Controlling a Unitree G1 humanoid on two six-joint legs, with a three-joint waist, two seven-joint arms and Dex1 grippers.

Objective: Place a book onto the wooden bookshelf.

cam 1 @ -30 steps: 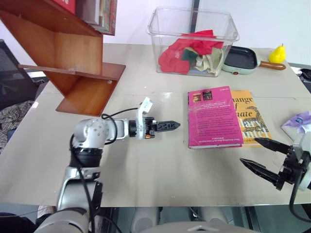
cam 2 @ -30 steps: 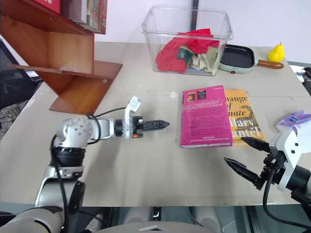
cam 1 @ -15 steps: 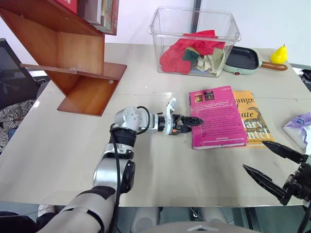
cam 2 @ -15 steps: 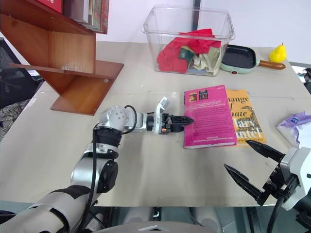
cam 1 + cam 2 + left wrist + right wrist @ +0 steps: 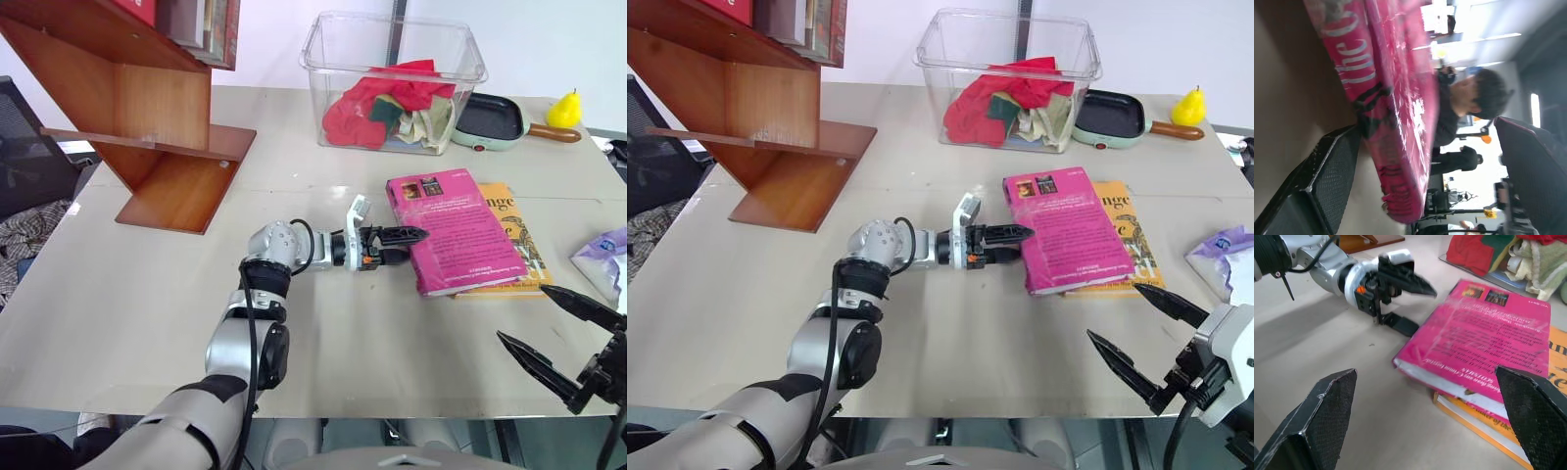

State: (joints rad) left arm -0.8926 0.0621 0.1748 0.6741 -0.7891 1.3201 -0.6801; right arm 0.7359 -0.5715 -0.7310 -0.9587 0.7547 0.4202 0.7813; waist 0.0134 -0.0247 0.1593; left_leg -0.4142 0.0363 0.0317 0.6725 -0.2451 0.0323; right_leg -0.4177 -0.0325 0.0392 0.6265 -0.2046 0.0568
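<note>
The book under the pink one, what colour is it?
Yellow-orange with black lettering, clearest in the right eye view.

I see the book (image 5: 457,230), a thick magenta-pink paperback with two small photo panels and white text on the cover, and white page edges. It lies cover up on the table (image 5: 118,294), in the right half, nearer the front edge than the back edge, and it is turned a little so its sides do not run parallel to the table edges. Its right part rests on another book, so the cover is slightly tilted. The bookshelf (image 5: 147,108) is large, reddish-brown wood with slanted side panels and flat boards. It stands at the back left corner of the table, well apart from the book.
</note>
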